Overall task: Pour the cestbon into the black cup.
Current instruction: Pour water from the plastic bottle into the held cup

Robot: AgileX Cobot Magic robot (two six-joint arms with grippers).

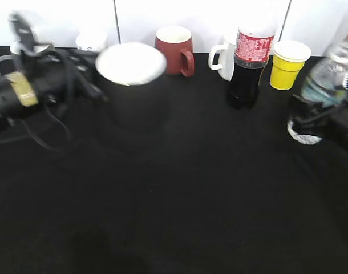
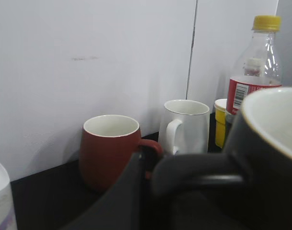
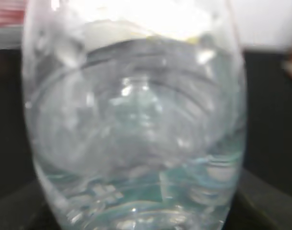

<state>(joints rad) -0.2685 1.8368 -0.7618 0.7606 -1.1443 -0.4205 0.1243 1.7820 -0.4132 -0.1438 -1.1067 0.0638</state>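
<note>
The black cup (image 1: pixel 134 105), matte black with a white inside, is at the left of the black table and looks blurred. My left gripper (image 1: pixel 91 85) is shut on its loop handle. In the left wrist view the cup (image 2: pixel 265 158) fills the right side, and its handle sits against my gripper finger (image 2: pixel 151 191). The cestbon (image 1: pixel 329 77), a clear bottle with a green label, is at the far right, tilted, with its ribbed base toward the lower left. My right gripper (image 1: pixel 322 111) is shut on it. The bottle (image 3: pixel 136 134) fills the right wrist view and hides the jaws.
Along the back wall stand a brick-red mug (image 1: pixel 174 50), a white mug (image 1: pixel 222 60), a cola bottle with a red label (image 1: pixel 249 65) and a yellow cup (image 1: pixel 288 64). The left wrist view also shows the red mug (image 2: pixel 110 151) and the white mug (image 2: pixel 186 127).
</note>
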